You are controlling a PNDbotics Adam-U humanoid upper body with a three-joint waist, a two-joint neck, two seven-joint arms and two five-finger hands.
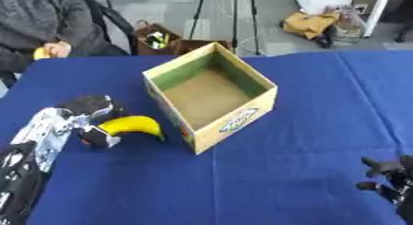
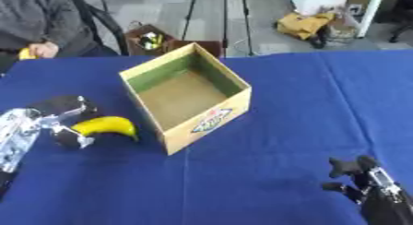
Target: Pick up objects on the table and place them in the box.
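A yellow banana (image 1: 134,126) is just left of an open cardboard box (image 1: 211,97) with a bare brown floor. My left hand (image 1: 93,118) reaches in from the left and its fingers and thumb curl round the banana's left end. Whether the banana is off the cloth I cannot tell. My right hand (image 2: 359,175) rests at the lower right corner, fingers relaxed and up, holding nothing.
The blue cloth (image 1: 306,150) covers the whole table. A seated person at the far left edge holds a small yellow thing (image 1: 40,53). Beyond the table stand a brown crate (image 1: 159,39) and tripod legs.
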